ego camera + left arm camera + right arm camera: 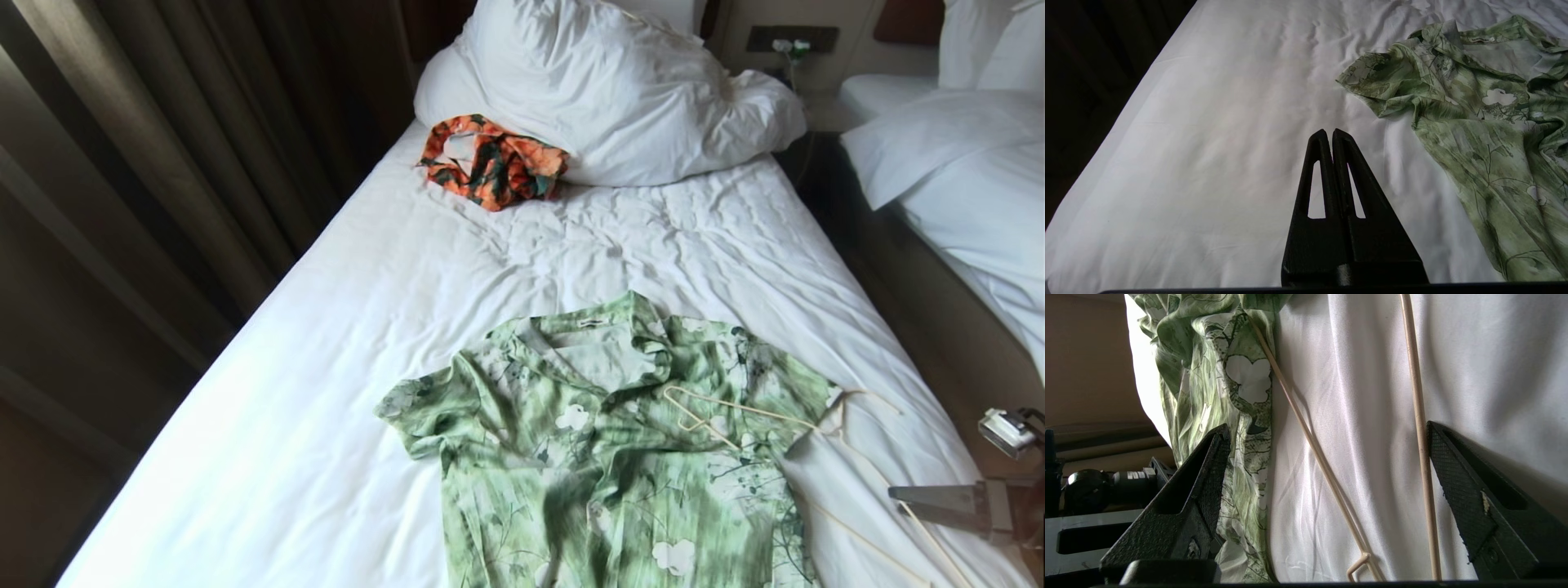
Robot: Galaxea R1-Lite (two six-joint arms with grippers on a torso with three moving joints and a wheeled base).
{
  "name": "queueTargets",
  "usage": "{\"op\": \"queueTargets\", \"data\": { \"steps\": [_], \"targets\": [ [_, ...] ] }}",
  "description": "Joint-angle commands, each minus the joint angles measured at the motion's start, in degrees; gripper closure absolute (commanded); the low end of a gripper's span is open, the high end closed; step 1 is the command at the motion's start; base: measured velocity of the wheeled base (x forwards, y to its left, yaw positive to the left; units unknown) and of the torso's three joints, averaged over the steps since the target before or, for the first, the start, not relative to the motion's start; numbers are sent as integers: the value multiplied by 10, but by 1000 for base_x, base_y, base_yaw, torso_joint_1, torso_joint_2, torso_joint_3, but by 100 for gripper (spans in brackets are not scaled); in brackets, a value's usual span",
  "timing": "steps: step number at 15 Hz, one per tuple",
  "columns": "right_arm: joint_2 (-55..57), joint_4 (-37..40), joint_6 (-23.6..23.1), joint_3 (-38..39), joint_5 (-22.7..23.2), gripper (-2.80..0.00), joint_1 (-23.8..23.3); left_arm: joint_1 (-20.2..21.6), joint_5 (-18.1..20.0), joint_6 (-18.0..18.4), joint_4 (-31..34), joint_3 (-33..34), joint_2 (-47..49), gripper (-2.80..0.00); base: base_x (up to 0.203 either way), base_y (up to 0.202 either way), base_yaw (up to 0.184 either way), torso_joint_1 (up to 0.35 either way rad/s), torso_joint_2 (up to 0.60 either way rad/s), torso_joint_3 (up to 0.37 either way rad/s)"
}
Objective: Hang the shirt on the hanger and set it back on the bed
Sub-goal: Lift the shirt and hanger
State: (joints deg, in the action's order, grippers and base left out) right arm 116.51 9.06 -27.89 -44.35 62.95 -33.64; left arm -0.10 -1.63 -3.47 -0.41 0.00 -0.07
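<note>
Plainly the step in hand is picking up the hanger (759,416) with the right gripper (1327,433), and doing it well means closing on one wire only, without pinching the sheet or the shirt's hem. The shirt (604,441) lies flat, collar toward the pillow (604,90), across the foot half of the bed (326,343), nearer its right edge than its left. The hanger rests partly on the shirt's right shoulder, one end on the cloth below the collar, and the rest runs out over the bare sheet toward the bed's right edge and foot corner. In the right wrist view two cream wires (1310,437) pass between the spread fingers (1208,486); one runs close to the far finger, the other crosses slantwise from the shirt's edge, and a small bent end shows near the camera. I judge the better choice is the straight wire beside the bare sheet, well off the fabric, taken squarely so it does not roll out. The right gripper hangs low by the bed's right edge, released and holding nothing, pointing across the sheet. The left gripper (1329,132) is parked over bare sheet toward the bed's left edge, clenched on nothing, apart from the shirt's sleeve.
</note>
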Motion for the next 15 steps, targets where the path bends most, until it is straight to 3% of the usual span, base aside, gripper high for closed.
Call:
{"op": "queueTargets", "data": {
  "steps": [1,6,10,15],
  "targets": [
    [4,0,-5,1,8,-280,19,0,0,0,0,1,1,0,0,0,0,0,0,0],
    [29,-15,-37,4,16,-280,26,0,0,0,0,1,1,0,0,0,0,0,0,0],
    [39,-67,-35,22,36,-280,31,0,0,0,0,1,1,0,0,0,0,0,0,0],
    [40,-70,-33,21,37,-280,61,0,0,0,0,1,1,0,0,0,0,0,0,0]
  ]
}}
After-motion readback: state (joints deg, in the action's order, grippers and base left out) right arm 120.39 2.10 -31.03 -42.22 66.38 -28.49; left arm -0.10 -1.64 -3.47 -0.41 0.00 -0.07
